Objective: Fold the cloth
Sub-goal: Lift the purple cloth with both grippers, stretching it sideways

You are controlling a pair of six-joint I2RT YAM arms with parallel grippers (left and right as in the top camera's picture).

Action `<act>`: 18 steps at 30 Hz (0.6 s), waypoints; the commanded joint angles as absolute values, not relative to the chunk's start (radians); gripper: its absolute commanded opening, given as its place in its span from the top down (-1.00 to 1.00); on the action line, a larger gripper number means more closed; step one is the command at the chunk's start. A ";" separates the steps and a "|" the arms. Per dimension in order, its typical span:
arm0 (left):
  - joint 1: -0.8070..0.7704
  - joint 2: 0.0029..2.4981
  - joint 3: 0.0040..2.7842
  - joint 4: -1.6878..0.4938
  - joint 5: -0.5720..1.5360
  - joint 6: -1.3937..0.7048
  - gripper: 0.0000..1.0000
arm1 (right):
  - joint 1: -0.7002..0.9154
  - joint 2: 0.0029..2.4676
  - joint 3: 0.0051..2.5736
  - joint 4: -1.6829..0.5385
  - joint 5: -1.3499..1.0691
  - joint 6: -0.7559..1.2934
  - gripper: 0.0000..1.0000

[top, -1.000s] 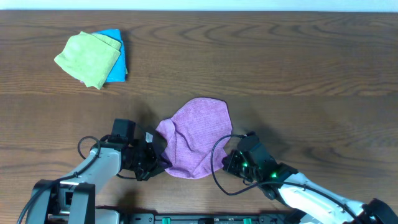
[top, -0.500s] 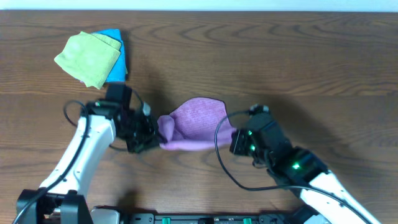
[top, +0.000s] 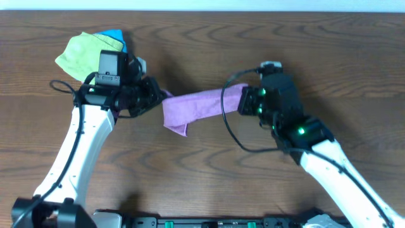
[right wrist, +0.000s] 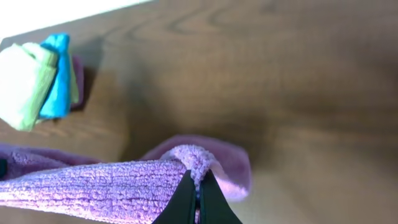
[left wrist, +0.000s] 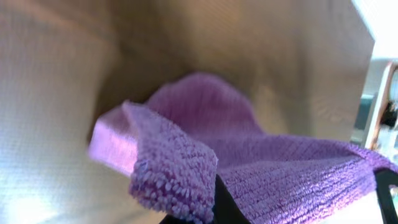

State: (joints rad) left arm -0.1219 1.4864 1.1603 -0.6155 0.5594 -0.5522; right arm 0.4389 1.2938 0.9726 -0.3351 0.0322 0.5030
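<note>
The purple cloth (top: 196,104) hangs as a narrow band stretched between my two grippers above the middle of the table, and one corner droops toward the near side. My left gripper (top: 158,96) is shut on its left end, where a fuzzy corner (left wrist: 174,174) bunches over the dark fingertips (left wrist: 224,202). My right gripper (top: 245,100) is shut on the right end. In the right wrist view the cloth (right wrist: 93,180) is pinched in a fold between the two closed fingers (right wrist: 186,199). More of the cloth hangs below in both wrist views.
A light green cloth (top: 88,60) lies over a bright blue cloth (top: 117,35) at the far left, just behind my left arm. Both also appear at the left of the right wrist view, the green cloth (right wrist: 22,84) beside the blue cloth (right wrist: 56,78). The brown wooden table (top: 329,57) stretches off to the right.
Both grippers have carried the cloth's near edge up and toward the far side. The cloth has gone from a flat rounded patch to a narrow stretched band. Both arms have reached further out.
</note>
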 commanded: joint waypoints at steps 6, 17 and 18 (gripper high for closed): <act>-0.110 1.666 1.291 -0.503 0.469 -0.606 0.88 | 0.318 1.486 1.180 -0.230 0.098 0.301 0.97; -0.092 1.886 1.640 -0.497 0.449 -0.578 0.88 | 0.264 1.753 1.548 -0.219 0.117 0.173 0.98; -0.091 1.893 1.666 -0.496 0.445 -0.574 0.88 | 0.260 1.768 1.578 -0.215 0.132 0.167 0.97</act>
